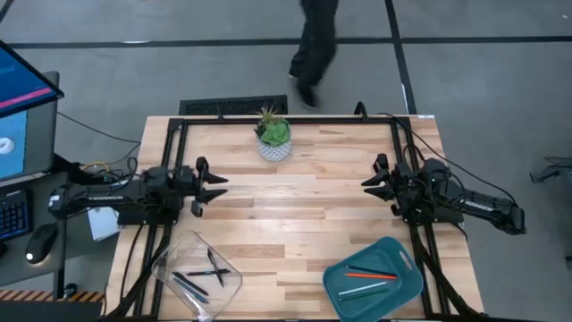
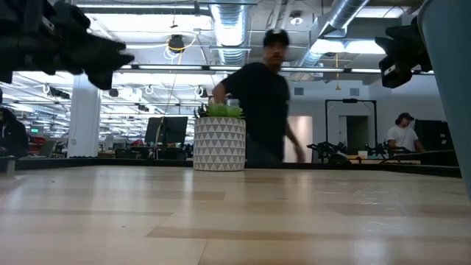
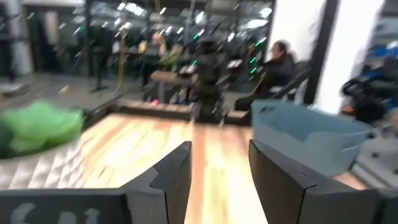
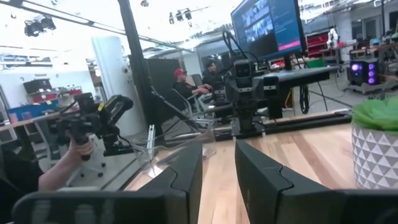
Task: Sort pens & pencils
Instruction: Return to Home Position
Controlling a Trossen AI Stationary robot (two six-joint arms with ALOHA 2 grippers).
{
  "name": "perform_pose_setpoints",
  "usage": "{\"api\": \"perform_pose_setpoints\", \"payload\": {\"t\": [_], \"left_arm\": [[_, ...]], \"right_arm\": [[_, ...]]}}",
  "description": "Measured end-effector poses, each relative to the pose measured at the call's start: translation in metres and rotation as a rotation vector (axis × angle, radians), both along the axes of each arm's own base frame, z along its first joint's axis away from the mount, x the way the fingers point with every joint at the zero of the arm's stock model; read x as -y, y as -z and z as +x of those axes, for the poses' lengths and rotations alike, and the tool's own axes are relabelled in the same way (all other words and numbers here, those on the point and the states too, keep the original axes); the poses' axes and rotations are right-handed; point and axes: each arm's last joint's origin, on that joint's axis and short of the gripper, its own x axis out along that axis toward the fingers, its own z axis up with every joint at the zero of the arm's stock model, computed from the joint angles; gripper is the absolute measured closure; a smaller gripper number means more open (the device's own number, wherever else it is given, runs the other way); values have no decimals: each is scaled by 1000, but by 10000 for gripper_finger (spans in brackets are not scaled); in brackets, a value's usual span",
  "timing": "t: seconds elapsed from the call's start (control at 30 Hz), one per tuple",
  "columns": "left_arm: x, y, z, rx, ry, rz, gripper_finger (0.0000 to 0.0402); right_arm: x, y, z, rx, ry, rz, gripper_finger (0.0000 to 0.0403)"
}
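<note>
High view: a pale wooden desk (image 1: 304, 215) seen from straight above, with a dark robot arm at each side. The left hand (image 1: 213, 185) sits near the desk's left edge and the right hand (image 1: 374, 179) near its right edge. They face each other across bare wood, well apart. Both hands are spread and hold nothing; each wrist view shows a clear gap between that arm's two dark fingers.

A transparent bin (image 1: 172, 250) stands at the left corner of the edge opposite the potted plant (image 1: 273, 134). Inside it lie a few dark pens (image 1: 213, 268). A blue bin (image 1: 404, 259) stands at the right corner of that same edge and holds the pencils (image 1: 368, 273), at least two thin sticks, one of them orange-red. No loose pen or pencil shows on the open wood. The plant stands at the middle of the far edge, and a person (image 1: 313, 45) walks on the floor beyond it.

The sorting looks finished, since everything visible lies inside a bin. The step in hand appears to be parking the arms at rest. The next move likely calls for no grasp, only settling each arm at its own side, clear of the bins and the plant.
</note>
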Motion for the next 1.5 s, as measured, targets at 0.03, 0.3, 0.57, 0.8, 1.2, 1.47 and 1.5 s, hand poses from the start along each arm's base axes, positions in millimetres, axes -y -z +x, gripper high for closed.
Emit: {"api": "perform_pose_setpoints", "payload": {"t": [0.03,0.3,0.57,0.8,1.2,1.47,1.5], "left_arm": [[1,3,1,-26,-19,-6,252],[3,12,2,-122,-135,-11,252],[3,21,2,-209,-136,28,252],[3,27,1,-280,-153,31,252],[4,31,0,-320,-116,18,252],[4,32,0,-322,-112,15,252],[4,32,0,-322,-112,15,252]], "right_arm": [[0,0,0,-3,0,1,284],[0,5,1,-41,2,-3,284],[0,6,1,-58,-3,-4,284],[-1,7,1,-67,-30,-4,284],[-1,7,1,-69,-50,-6,284],[-1,8,1,-73,-51,-5,284],[-1,8,1,-75,-51,-4,284]]}}
